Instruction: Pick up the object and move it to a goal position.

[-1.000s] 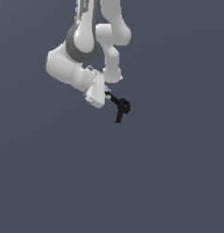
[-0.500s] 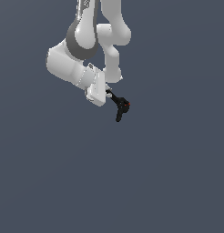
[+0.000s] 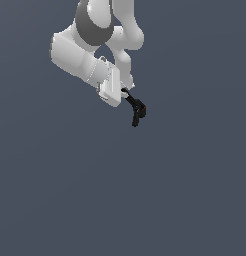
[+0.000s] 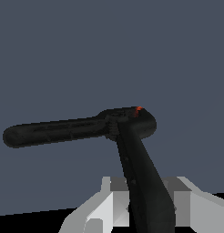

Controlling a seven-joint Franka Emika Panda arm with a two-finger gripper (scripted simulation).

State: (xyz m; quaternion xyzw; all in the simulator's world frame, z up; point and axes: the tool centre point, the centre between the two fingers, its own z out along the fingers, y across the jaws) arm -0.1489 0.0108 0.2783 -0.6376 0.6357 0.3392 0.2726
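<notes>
Exterior view: compared with one second ago and half a second ago, the arm (image 3: pixel 90 55) and its load sit at nearly the same place in frame. Any shift is slight, a small drift toward the exterior view's right and a little up. The clamp's pose relative to the hand looks unchanged across the three frames.

Gripper (image 3: pixel 126 94): clenched on one handle of the black spring clamp (image 3: pixel 137 112). The fingers are mostly hidden behind the white hand body in the exterior view, so the gap between them cannot be read there. In the wrist view the gripped handle runs straight down into the grey-white finger bases (image 4: pixel 114 205), which sit close on either side of it. The clamp (image 4: pixel 109 127) projects away from the hand, with the second handle branching off sideways from the looped head. A tiny red-orange tip (image 4: pixel 138 108) shows at the head.

Clamp position: held in the air, hanging off the end of the hand toward the exterior view's right and slightly below it, touching nothing but the gripper.

Surroundings: uniform dark blue-grey background in both views, except for black along the bottom of the wrist view. No edge, seam or shadow separates floor from wall, so I cannot tell where a surface lies.
</notes>
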